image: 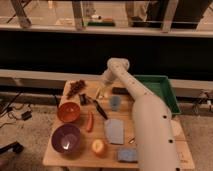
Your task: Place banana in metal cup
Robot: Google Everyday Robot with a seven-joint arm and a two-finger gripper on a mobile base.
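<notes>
The banana (pixel 101 93), small and pale yellow, lies on the wooden table (pixel 180 145) near its back edge. My gripper (pixel 103 83) hangs just above it at the end of the white arm, which reaches in from the lower right. The jaws look open with nothing in them. The metal cup (pixel 83 99), small with a dark inside, stands left of the banana, between the grapes and the orange bowl.
Dark grapes (pixel 76 87) lie back left. An orange bowl (pixel 68 111) and a purple bowl (pixel 66 138) stand on the left. Also there: a red-orange stick (pixel 90 121), a light blue cup (pixel 115 102), a grey-blue cloth (pixel 114 131) and a green tray (pixel 161 90).
</notes>
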